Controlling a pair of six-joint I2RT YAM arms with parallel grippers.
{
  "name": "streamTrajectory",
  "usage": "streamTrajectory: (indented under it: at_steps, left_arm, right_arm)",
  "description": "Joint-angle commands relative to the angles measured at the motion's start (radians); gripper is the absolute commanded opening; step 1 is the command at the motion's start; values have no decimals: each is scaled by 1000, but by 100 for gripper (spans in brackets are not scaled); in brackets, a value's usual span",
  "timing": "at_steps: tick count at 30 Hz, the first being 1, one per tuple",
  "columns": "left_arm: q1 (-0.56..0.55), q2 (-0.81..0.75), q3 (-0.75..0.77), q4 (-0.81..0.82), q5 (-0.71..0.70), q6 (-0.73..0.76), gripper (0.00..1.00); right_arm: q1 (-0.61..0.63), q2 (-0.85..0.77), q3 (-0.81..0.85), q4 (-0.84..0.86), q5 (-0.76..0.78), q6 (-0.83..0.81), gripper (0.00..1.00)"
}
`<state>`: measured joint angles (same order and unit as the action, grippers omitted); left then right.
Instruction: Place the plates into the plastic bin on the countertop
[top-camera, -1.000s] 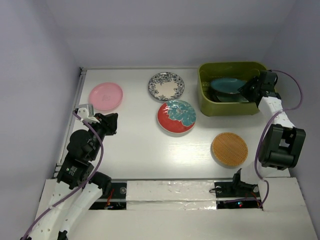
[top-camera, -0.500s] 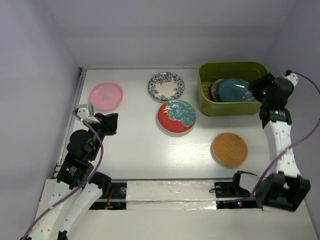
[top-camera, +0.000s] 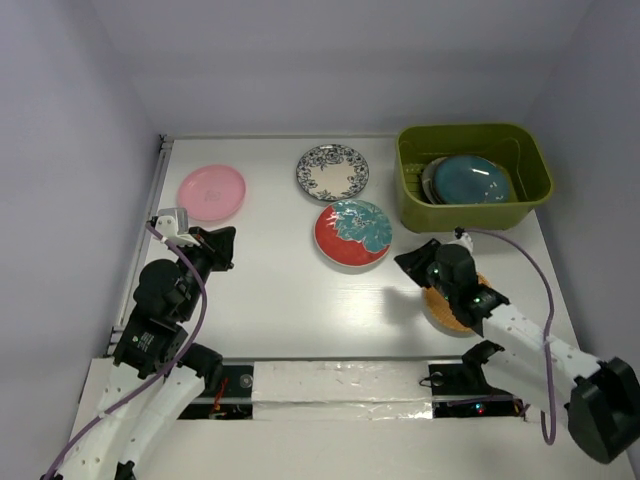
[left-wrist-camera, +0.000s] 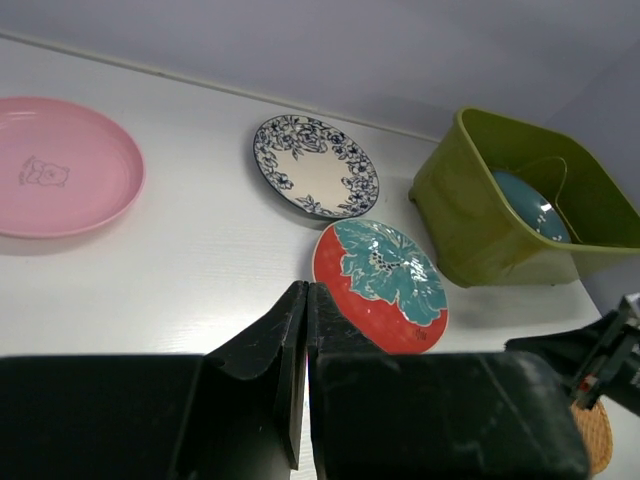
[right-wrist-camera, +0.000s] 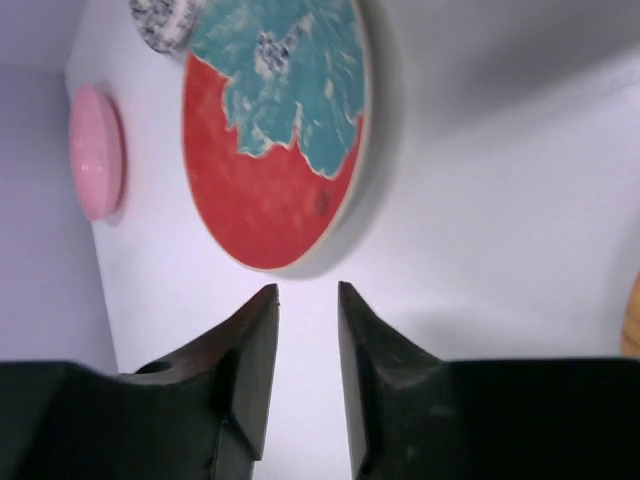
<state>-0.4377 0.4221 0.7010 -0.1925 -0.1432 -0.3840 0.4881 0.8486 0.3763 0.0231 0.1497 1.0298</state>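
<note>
The olive-green plastic bin (top-camera: 470, 216) stands at the back right of the countertop (top-camera: 280, 290). A dark teal plate (top-camera: 470, 181) leans in it over other plates. The pink plate (top-camera: 211, 191), the blue-white patterned plate (top-camera: 332, 172) and the red plate with the teal flower (top-camera: 353, 233) lie on the countertop. My right arm partly covers the orange-brown plate (top-camera: 438, 303). My right gripper (right-wrist-camera: 307, 290) is low over the countertop, open by a narrow gap and empty, just short of the red plate's (right-wrist-camera: 270, 140) rim. At the left, my left gripper (left-wrist-camera: 306, 290) is shut and empty.
A metal strip (top-camera: 160, 160) runs along the countertop's left edge, with grey walls at the back and sides. The right arm's purple cable (top-camera: 520, 255) arcs over the space between the bin and the orange-brown plate. The bin's wall (left-wrist-camera: 470, 215) faces the left wrist camera.
My right arm has swung from the bin down to the countertop beside the orange-brown plate, leaving the teal plate in the bin. Its jaws opened wide, then narrowed. The left jaws closed fully.
</note>
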Motion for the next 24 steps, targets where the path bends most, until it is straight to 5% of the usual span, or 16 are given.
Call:
streamTrajectory:
  at_steps: [1, 4, 11, 23, 24]
  left_arm:
    - [-6, -11, 22, 34, 14, -3, 0]
    - [-6, -13, 22, 33, 13, 0, 1]
    - [-6, -20, 23, 25, 10, 0, 3]
    - [-6, -9, 25, 21, 7, 0, 4]
    - [-6, -8, 25, 21, 7, -1, 4]
  right_arm:
    - [73, 101, 1, 205, 131, 147, 39]
    - [136, 278, 24, 293, 146, 200, 57]
    - [156, 510, 6, 474, 237, 381, 55]
    - [156, 914, 32, 811, 272, 555, 31]
    - [165, 923, 17, 827, 274, 559, 17]
